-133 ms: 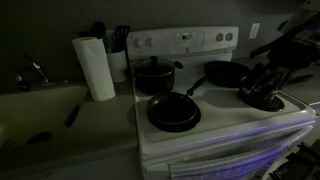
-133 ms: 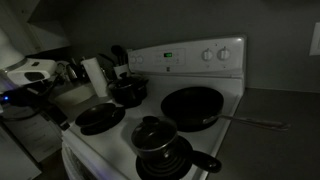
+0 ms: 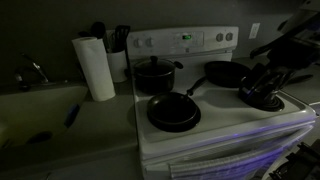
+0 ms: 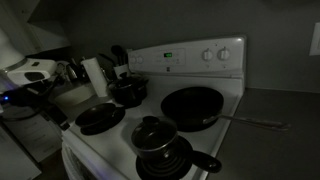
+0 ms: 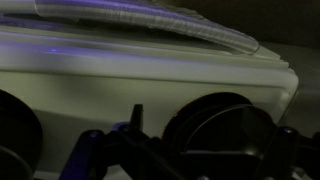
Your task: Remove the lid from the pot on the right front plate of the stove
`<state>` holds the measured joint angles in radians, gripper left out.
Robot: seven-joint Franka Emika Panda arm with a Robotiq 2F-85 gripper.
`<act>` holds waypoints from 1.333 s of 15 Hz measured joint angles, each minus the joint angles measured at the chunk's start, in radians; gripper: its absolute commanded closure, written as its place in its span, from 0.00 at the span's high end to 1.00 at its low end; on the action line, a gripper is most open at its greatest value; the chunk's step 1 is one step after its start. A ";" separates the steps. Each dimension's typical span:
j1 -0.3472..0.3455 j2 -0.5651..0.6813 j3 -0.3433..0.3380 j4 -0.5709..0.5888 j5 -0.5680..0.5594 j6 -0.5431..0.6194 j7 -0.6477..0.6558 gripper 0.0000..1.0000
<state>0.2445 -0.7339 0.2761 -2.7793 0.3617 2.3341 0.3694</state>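
The white stove (image 3: 215,135) also shows in the other exterior view (image 4: 100,150). The small dark pot (image 3: 262,101) sits on its right front plate, and its handle points to the right. The round lid (image 4: 152,133) lies on the pot (image 4: 155,148), with its knob up. In the wrist view a black skillet shows between my two dark fingers. My gripper (image 5: 210,152) is spread wide and holds nothing. In an exterior view it (image 3: 268,80) hangs near the stove's front left.
A taller black two-handled pot (image 3: 153,75) stands on the back left plate. A black skillet (image 3: 173,112) is at front left, and a big black pan (image 4: 192,105) sits behind the small pot. A paper towel roll (image 3: 96,68) stands on the counter.
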 measured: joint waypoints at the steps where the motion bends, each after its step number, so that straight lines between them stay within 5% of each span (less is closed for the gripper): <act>1: 0.000 0.000 0.000 0.000 0.000 0.000 0.000 1.00; 14: -0.020 0.001 -0.008 0.000 -0.019 -0.004 0.022 1.00; 20: -0.019 0.001 -0.071 0.009 -0.128 -0.106 -0.148 1.00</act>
<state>0.2251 -0.7329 0.2049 -2.7699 0.2334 2.2282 0.2219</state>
